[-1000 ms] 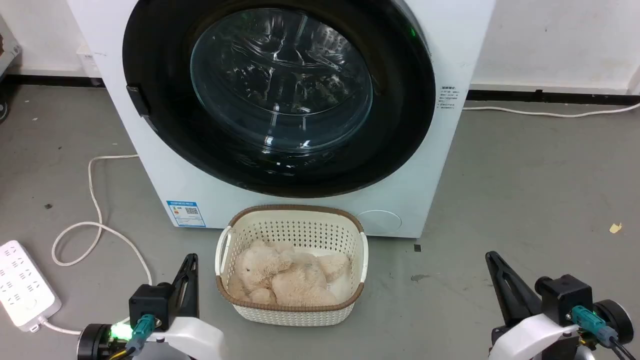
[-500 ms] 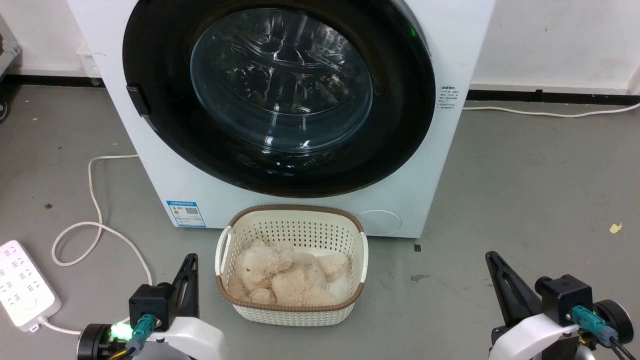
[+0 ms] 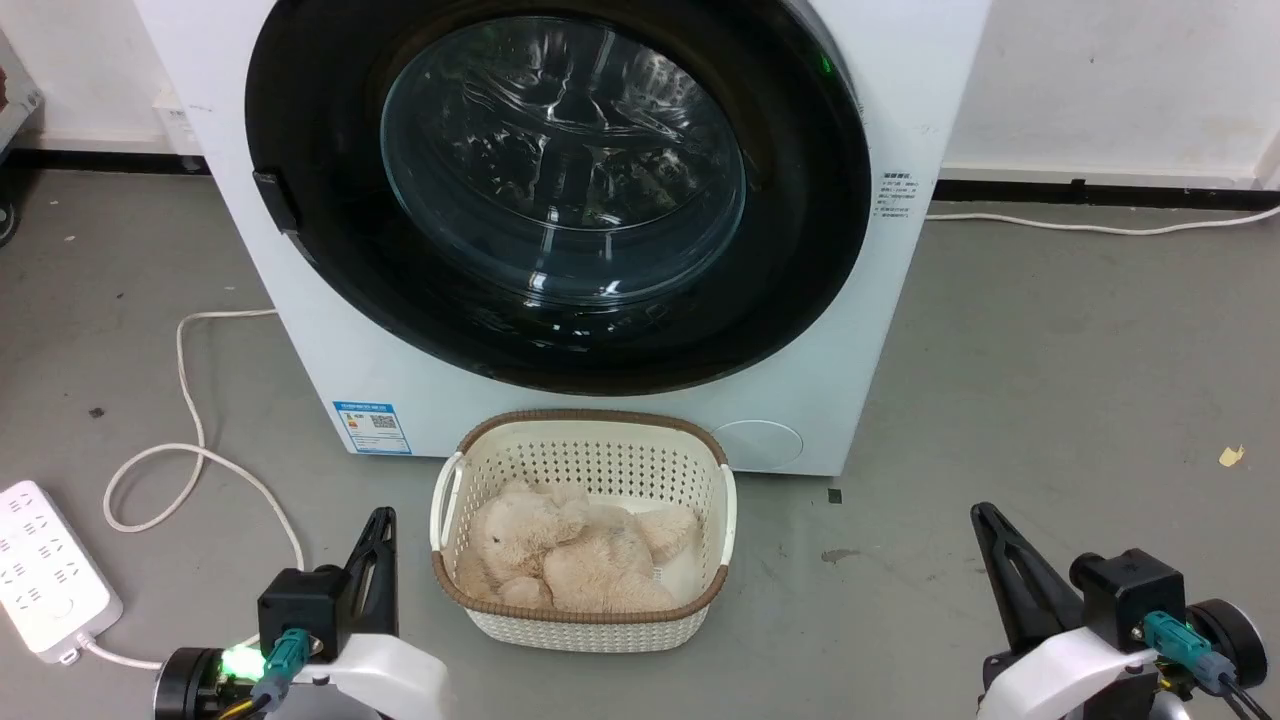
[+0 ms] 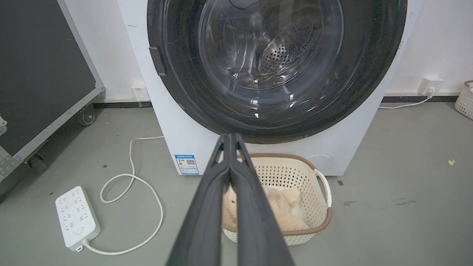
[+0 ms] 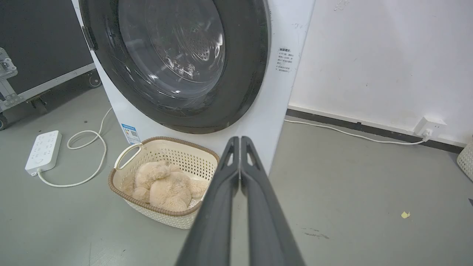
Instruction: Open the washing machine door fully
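**Operator:** What is in front of you, biggest thing first?

**Robot:** The grey floor (image 3: 1050,380), and on it the white washing machine (image 3: 330,340), square in front of me against the wall. Its round black door (image 3: 800,250) covers almost the whole front and lies shut flat against it. A clear glass bowl (image 3: 560,160) bulges from the middle of the door. In my left wrist view I can see the holes of the drum through it.

**Operator:** And below the door?

**Robot:** A cream perforated basket (image 3: 590,416) sits on the floor just in front of the machine, with a beige plush toy (image 3: 570,555) lying inside. Off to my left are a white power strip (image 3: 45,570) and its looping cable (image 3: 190,400).

**Operator:** Your arms?

**Robot:** Both are low, one on each side of the basket and well apart from the door. My left end effector (image 3: 381,515) is closed, fingers pressed together on nothing. My right end effector (image 3: 985,515) is the same (both wrist views show the fingers meeting at the tips).

**Operator:** Anything smaller?

**Robot:** A blue label (image 3: 372,428) low on the machine's front at my left, and a dark tab (image 3: 275,200) on the left side of the door's rim.
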{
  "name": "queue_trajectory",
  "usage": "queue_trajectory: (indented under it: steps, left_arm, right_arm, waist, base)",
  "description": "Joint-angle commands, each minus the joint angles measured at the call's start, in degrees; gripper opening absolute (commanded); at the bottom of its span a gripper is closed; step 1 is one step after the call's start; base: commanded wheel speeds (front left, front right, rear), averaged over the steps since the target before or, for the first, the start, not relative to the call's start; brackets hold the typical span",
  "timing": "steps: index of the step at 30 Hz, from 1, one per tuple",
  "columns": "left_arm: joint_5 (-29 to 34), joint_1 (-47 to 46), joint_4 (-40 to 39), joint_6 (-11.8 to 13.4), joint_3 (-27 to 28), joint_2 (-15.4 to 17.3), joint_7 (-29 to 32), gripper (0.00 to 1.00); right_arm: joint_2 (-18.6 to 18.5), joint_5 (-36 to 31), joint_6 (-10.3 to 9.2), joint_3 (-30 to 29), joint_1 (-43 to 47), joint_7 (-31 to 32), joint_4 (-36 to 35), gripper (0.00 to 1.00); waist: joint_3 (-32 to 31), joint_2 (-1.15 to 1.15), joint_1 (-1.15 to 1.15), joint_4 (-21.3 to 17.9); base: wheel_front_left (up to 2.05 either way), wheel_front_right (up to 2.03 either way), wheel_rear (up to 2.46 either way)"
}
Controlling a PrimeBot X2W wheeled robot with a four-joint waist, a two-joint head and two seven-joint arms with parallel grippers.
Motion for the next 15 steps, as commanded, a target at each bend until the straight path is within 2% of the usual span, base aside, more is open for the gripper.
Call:
queue_trajectory:
  steps: [1, 10, 11, 15]
  left_arm:
    - [0.16, -0.85, -0.23, 0.12, 0.03, -0.01, 0.02, 0.0]
    - [0.16, -0.85, -0.23, 0.12, 0.03, -0.01, 0.02, 0.0]
    - [0.0, 0.0, 0.0, 0.0, -0.01, 0.0, 0.0, 1.0]
    - [-0.01, 0.05, 0.04, -0.01, -0.05, 0.0, -0.01, 1.0]
  right_arm:
    - [0.25, -0.43, -0.05, -0.02, -0.67, 0.03, -0.34, 0.0]
    - [0.25, -0.43, -0.05, -0.02, -0.67, 0.03, -0.34, 0.0]
    - [0.0, 0.0, 0.0, 0.0, 0.0, 0.0, 0.0, 1.0]
    - [0.0, 0.04, 0.01, -0.02, 0.02, -0.01, 0.02, 1.0]
  waist:
    - [0.0, 0.0, 0.0, 0.0]
    - [0.0, 0.0, 0.0, 0.0]
    - [0.0, 0.0, 0.0, 0.0]
    - [0.0, 0.0, 0.0, 0.0]
  base:
    - [0.0, 0.0, 0.0]
    - [0.0, 0.0, 0.0]
    - [0.0, 0.0, 0.0]
    - [0.0, 0.0, 0.0]
